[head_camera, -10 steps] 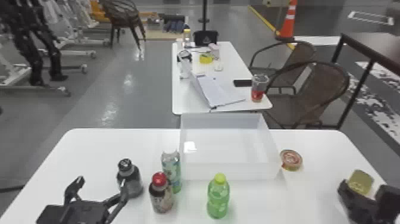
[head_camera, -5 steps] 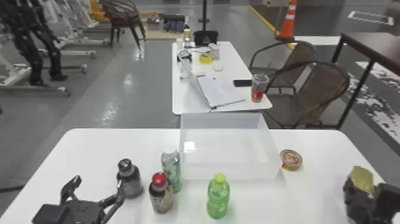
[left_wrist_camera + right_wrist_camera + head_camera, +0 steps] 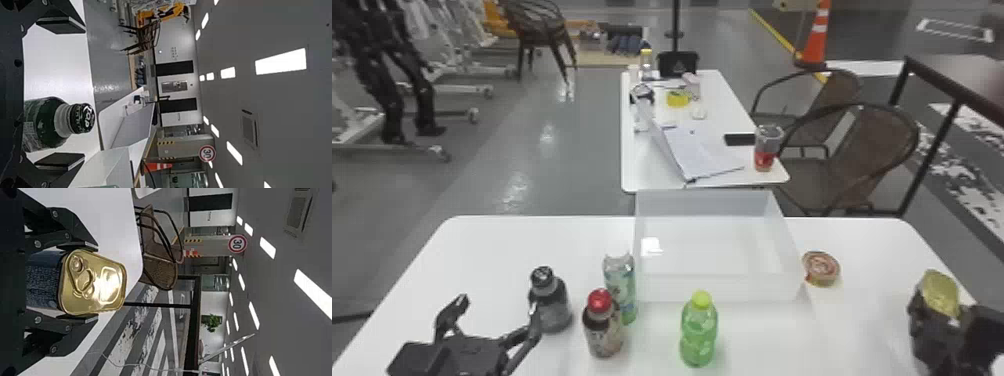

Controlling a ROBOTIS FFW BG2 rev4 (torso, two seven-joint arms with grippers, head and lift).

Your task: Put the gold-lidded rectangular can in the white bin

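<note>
At the table's right edge, my right gripper is shut on the gold-lidded can. In the right wrist view, both pads of the right gripper press the sides of the dark-bodied can, its gold lid facing the camera. The white bin stands at the table's far middle, well to the left of the can. My left gripper is parked open at the front left; in the left wrist view, a black-capped bottle shows between the spread fingers of the left gripper, untouched.
Left of and before the bin stand a black-capped bottle, a red-capped bottle, a clear green-labelled bottle and a green bottle. A round flat tin sits right beside the bin.
My right gripper has moved slightly at the right edge and closed around the can, which now looks more upright between its fingers. My left arm has shifted a little to the left.
</note>
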